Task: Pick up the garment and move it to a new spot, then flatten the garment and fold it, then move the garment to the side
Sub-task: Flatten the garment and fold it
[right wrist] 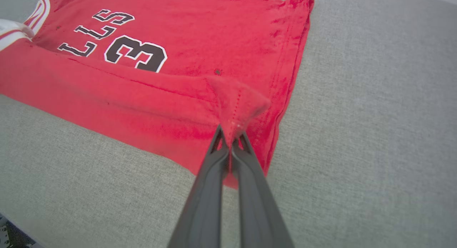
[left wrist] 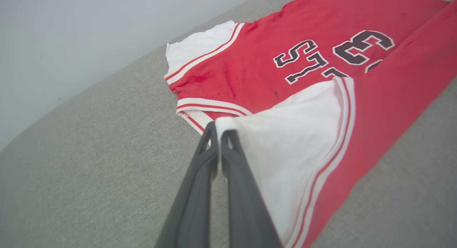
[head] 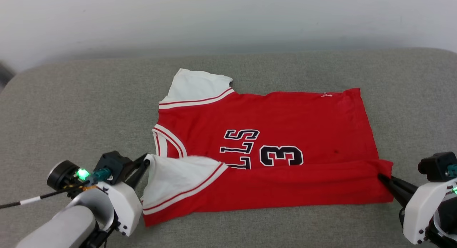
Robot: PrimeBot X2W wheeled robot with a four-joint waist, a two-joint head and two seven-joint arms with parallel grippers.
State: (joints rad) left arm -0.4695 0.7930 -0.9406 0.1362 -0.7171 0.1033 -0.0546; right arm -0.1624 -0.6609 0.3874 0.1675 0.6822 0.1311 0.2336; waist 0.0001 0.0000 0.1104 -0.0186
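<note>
Your left gripper (head: pixel 145 161) pinches the sleeve (head: pixel 175 180) at lower left, your right gripper (head: pixel 382 177) the hem corner (head: pixel 386 167) at lower right, so the shirt (head: pixel 285 115) lies lengthwise between them on the cushion (head: pixel 71 108), its flat half up-frame.

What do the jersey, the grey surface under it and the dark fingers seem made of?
Garment: soft matte knit, perhaps cotton; it drapes and puckers where pinched. Grey surface: woven upholstery-like cloth, a fine weave shows, edges rounded. Fingers: likely moulded plastic, dark, smooth, dull sheen, with cut-outs near the tips.
</note>
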